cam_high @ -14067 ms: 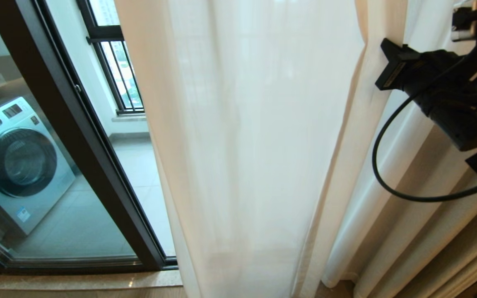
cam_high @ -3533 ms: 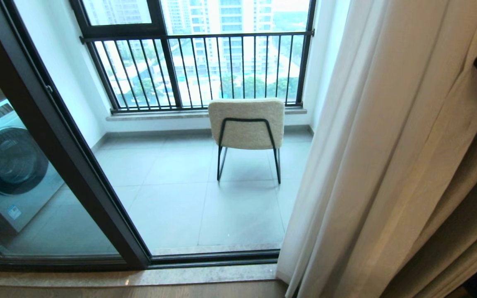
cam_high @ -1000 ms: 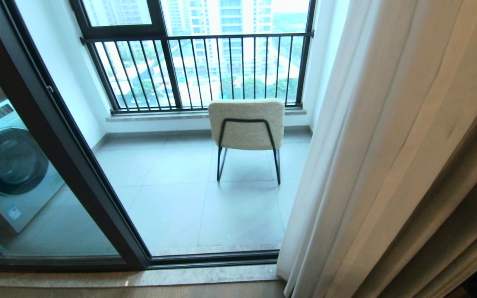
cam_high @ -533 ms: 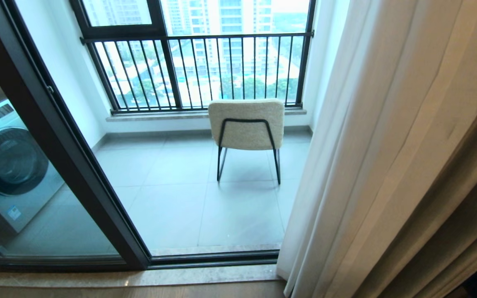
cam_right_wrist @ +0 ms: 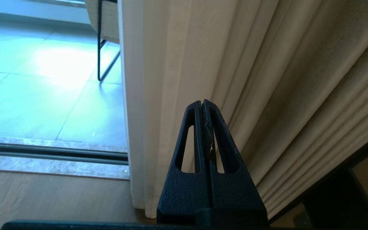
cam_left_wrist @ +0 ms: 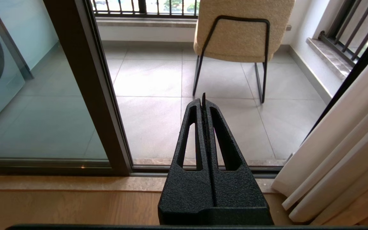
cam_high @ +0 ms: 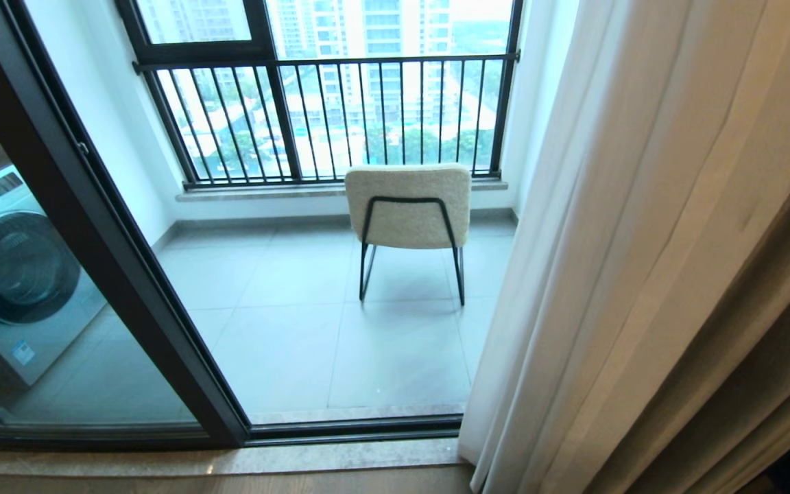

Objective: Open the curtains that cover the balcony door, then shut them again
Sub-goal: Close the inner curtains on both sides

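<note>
- Both pincers are pressed fully together, holding nothing: the left pincer [cam_left_wrist: 203,99] points at the doorway, the right pincer [cam_right_wrist: 202,103] at fabric folds, apart from them.
- Wooden floor [cam_high: 162,484] and a stone sill [cam_high: 230,458] lie nearest.
- Sheer white curtains [cam_high: 573,274] hang gathered at the right, beside tan drapes [cam_high: 765,329].
- Dark-framed balcony door [cam_high: 127,274] stands uncovered.
- Beyond: washing machine [cam_high: 18,274], chair [cam_high: 409,206], barred railing [cam_high: 340,116].

Washing machine [cam_high: 14,274] cut off at left edge, behind glass. Curtains [cam_high: 573,274] hide the doorway's right side. Chair [cam_right_wrist: 105,22] in full view.
</note>
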